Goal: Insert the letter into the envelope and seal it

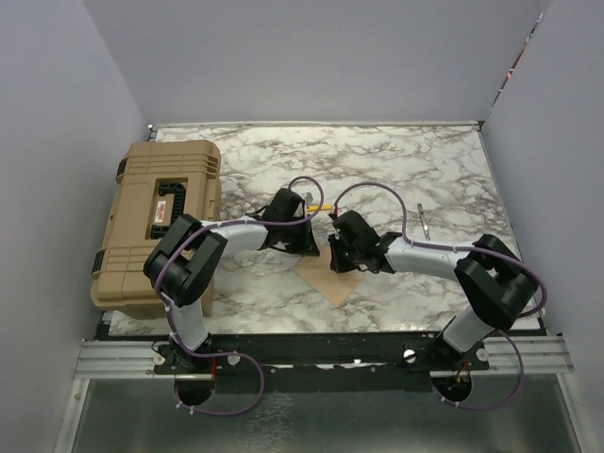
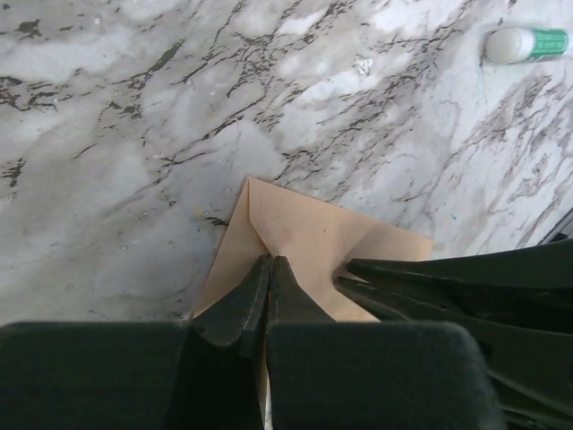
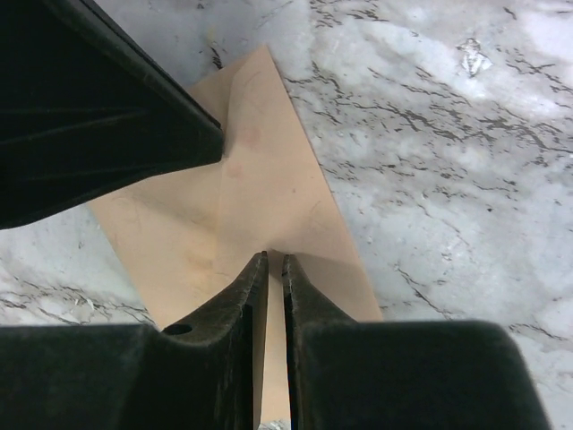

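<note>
Near the middle of the worktop's front edge: both grippers down on the envelope.

Envelope lies flat on the marble, one corner pointing toward the far edge, diagonal seams showing. Left gripper has its fingers pressed tight together, tips touching the tan paper where the seams meet. Right gripper stands just beside it with fingers narrow, a thin slit between them showing tan; whether they pinch paper cannot be told. Glue stick lies well apart toward the far edge. Tan case sits at the left edge.
</note>
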Controlling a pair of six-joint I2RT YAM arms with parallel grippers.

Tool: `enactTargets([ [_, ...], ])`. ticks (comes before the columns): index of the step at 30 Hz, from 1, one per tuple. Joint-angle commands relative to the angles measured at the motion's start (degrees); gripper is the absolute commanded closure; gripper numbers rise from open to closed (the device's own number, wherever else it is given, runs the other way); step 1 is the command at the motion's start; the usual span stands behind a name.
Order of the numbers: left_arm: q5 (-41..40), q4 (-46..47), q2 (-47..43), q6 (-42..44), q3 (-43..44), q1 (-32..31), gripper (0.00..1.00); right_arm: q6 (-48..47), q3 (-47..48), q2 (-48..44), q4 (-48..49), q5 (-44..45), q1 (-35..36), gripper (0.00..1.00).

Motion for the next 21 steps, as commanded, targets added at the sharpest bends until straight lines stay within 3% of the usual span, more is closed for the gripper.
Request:
enactTargets([
  [1, 0.2, 1.9, 1.9, 0.0, -1.5, 0.2, 1.00, -1.0, -0.5, -1.8, -2.2, 2.3, 0.2, 0.84],
  [16, 1.1, 3.0, 2.2, -3.6, -6.2, 1.5, 1.00, 2.9, 12.0, 7.9, -9.0, 6.0, 2.4, 0.82],
  [21, 2.0, 3.0, 1.8, -4.1, -6.2, 2.4, 1.00, 4.1, 12.9, 10.4, -11.5, 7.5, 3.7, 0.91],
])
